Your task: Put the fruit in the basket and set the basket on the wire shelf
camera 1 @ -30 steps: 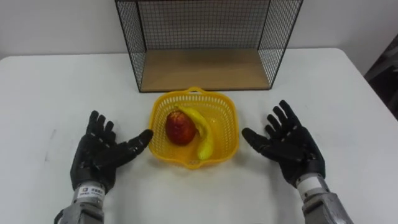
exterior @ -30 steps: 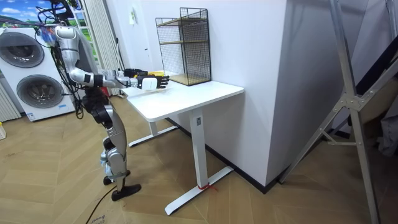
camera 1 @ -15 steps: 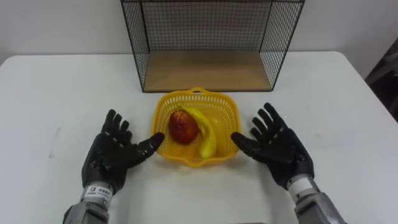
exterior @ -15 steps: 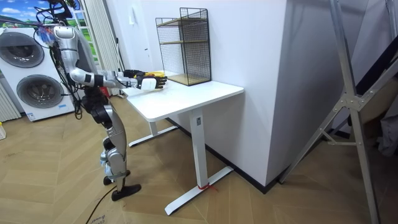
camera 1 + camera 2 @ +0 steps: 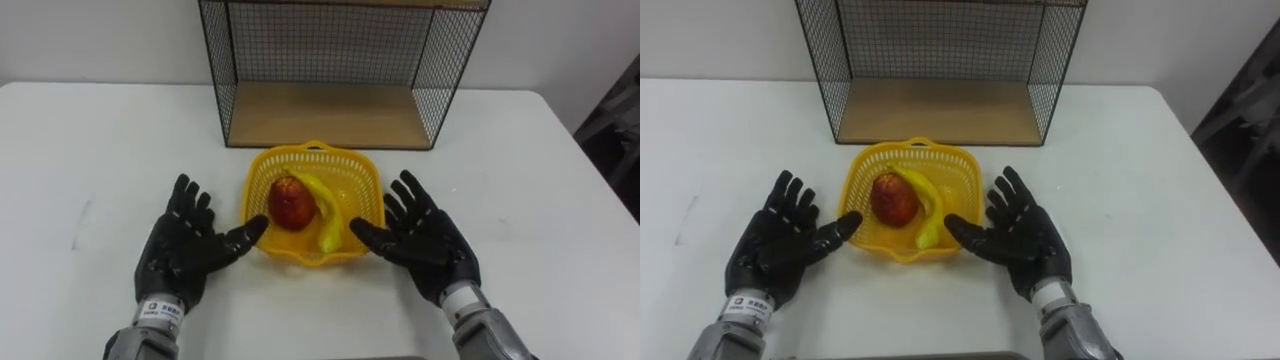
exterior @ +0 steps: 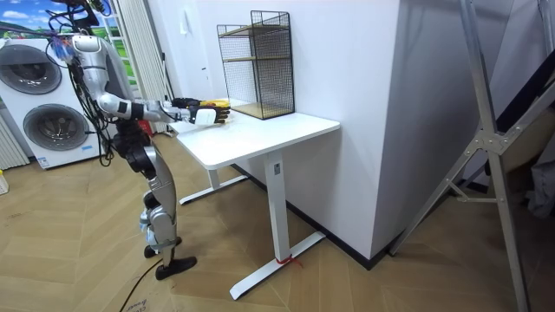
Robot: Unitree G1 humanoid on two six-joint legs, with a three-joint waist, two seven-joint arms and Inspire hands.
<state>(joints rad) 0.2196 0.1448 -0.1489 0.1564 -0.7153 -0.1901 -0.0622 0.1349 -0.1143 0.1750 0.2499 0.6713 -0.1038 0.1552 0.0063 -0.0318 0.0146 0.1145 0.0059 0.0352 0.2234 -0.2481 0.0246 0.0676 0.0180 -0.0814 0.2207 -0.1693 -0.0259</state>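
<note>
Left hand [image 5: 185, 250], fingers splayed and holding nothing, waits beside the yellow plastic basket [image 5: 368, 195] on the white desk [image 5: 90, 140]. The red apple [image 5: 291, 201] and yellow banana [image 5: 326, 215] already lie inside. Right hand [image 5: 420, 240], equally splayed, flanks it. Lifting the basket into the black wire shelf [image 5: 330, 112] remains.

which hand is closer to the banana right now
Right. The right hand sits at the basket rim beside the banana; the left hand is at the opposite rim, beyond the apple.
</note>
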